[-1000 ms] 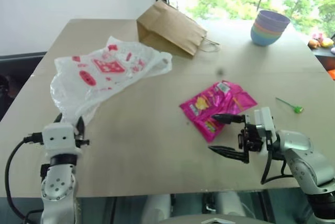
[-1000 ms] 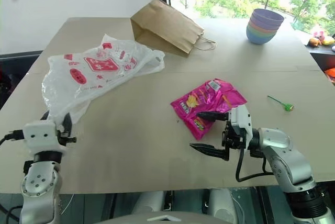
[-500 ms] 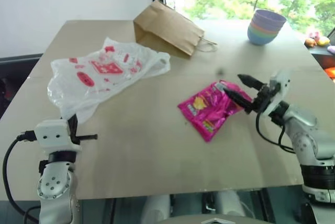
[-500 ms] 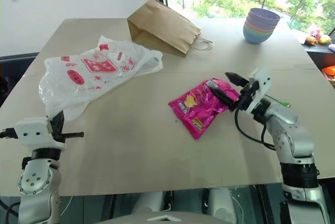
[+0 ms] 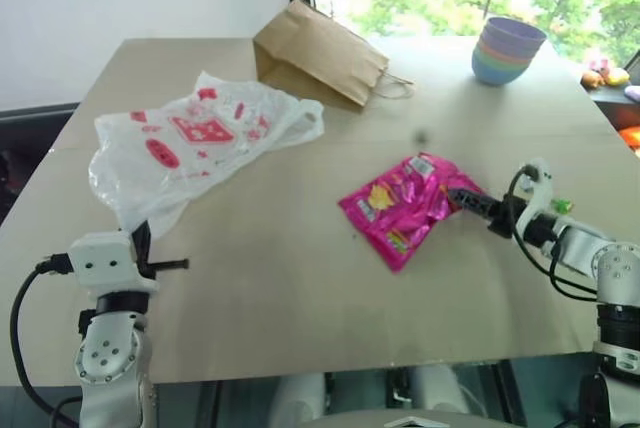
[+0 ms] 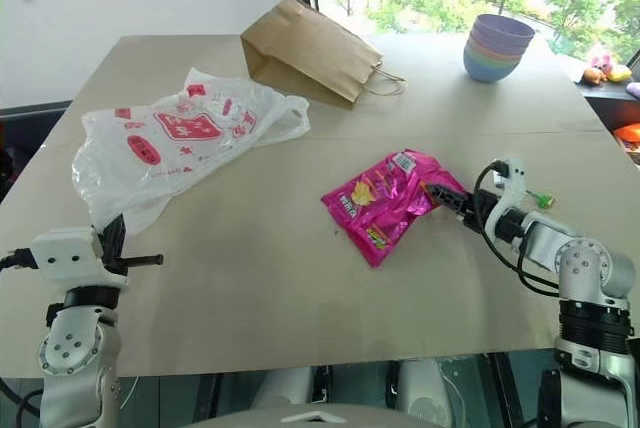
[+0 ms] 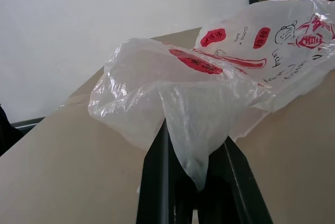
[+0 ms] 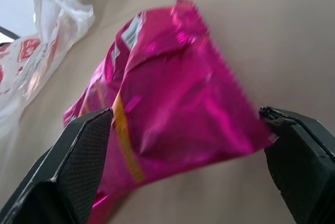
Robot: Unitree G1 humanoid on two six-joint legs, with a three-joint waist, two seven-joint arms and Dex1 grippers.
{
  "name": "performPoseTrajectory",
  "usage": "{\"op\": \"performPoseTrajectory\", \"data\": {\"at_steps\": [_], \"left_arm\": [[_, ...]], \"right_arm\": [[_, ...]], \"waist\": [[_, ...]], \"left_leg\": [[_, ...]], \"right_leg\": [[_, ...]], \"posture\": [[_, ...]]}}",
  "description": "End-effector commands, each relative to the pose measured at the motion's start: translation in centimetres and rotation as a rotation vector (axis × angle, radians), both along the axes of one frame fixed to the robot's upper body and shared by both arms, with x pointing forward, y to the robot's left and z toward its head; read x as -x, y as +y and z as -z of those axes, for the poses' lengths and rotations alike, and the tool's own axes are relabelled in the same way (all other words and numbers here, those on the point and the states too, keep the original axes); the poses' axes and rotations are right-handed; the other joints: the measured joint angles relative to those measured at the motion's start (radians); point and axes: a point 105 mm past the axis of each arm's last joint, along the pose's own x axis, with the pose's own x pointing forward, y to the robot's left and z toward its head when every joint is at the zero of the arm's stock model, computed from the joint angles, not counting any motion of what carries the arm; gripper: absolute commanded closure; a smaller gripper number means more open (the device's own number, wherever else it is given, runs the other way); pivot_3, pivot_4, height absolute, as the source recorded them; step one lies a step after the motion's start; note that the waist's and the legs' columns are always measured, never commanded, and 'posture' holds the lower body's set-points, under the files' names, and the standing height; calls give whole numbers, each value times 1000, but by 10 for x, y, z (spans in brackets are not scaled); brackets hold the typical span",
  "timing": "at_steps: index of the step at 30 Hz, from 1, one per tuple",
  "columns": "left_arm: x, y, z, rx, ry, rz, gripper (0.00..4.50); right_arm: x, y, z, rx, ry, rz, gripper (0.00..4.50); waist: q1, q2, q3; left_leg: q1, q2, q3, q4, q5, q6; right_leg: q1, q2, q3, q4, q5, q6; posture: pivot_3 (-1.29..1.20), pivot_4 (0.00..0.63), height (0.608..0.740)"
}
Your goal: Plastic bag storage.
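Observation:
The plastic bag (image 5: 190, 138), thin white with red print, lies crumpled on the left part of the table, its near corner drawn toward me. My left gripper (image 7: 196, 140) is shut on that corner, and the film bunches between the black fingers (image 7: 157, 177). In the head view the same left gripper (image 5: 142, 240) sits at the bag's near end. My right gripper (image 8: 183, 116) stands open at the right edge of a shiny pink snack packet (image 5: 405, 203), one finger on each side of it, and points left along the table (image 5: 462, 196).
A brown paper bag (image 5: 320, 48) lies on its side at the back of the table (image 5: 300, 298). A stack of pastel bowls (image 5: 508, 48) stands at the back right. A small green-tipped stick (image 6: 540, 200) lies by my right wrist.
My right gripper rolled over and moved up a short way to the pink packet's right edge, still open. The left gripper stayed at the bag's near corner.

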Motion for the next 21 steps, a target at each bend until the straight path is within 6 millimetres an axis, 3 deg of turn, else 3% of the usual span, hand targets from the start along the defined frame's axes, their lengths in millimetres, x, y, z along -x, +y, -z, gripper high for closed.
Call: {"op": "performPoseTrajectory", "data": {"at_steps": [1, 6, 11, 14, 16, 18, 21], "left_arm": [[0, -3, -8, -23, -34, 18, 4409], [-3, -6, -6, -22, -29, 28, 4409], [-3, -4, -10, -19, -44, 22, 4409], [-2, -4, -13, -14, -52, 25, 4500], [-4, -4, -15, 1, -61, 30, 4500], [-7, -5, -22, 32, -83, 23, 4500], [-12, -10, -34, 65, -123, 38, 4500]], "right_arm": [[3, 15, -16, -109, -26, -19, 0], [-11, 38, -9, -158, -45, 42, 0], [-17, 47, -6, -180, -62, 75, 0], [-18, 46, -6, -181, -76, 81, 844], [-17, 47, -6, -186, -79, 73, 1670], [-17, 50, -6, -195, -70, 58, 2849], [-12, 57, -7, -222, -48, 11, 4168]], "waist": [[0, 0, 0], [-1, 0, 0], [1, 0, 0], [0, 1, 0], [-1, 1, 0], [-1, 1, 0], [0, 1, 0]], "left_leg": [[0, 0, 0, 0, 0, 0], [0, 0, 0, 0, 0, 0], [0, 0, 0, 0, 0, 0], [-1, 0, 0, 0, 0, 0], [0, 0, 0, 0, 0, 0], [0, 0, 0, 0, 0, 0], [0, 0, -1, 0, 0, 0]], "right_leg": [[0, 0, 0, 0, 0, 0], [0, 0, 0, 0, 0, 0], [-1, 0, 0, 0, 0, 0], [0, 0, 0, 0, 0, 0], [-1, 0, 0, 0, 0, 0], [-1, 1, 0, 0, 0, 0], [0, 1, 0, 0, 0, 0]], "posture": [[0, 150, 740], [0, 150, 740], [0, 150, 740], [0, 150, 740], [0, 150, 740], [0, 150, 740], [0, 150, 740]]}}
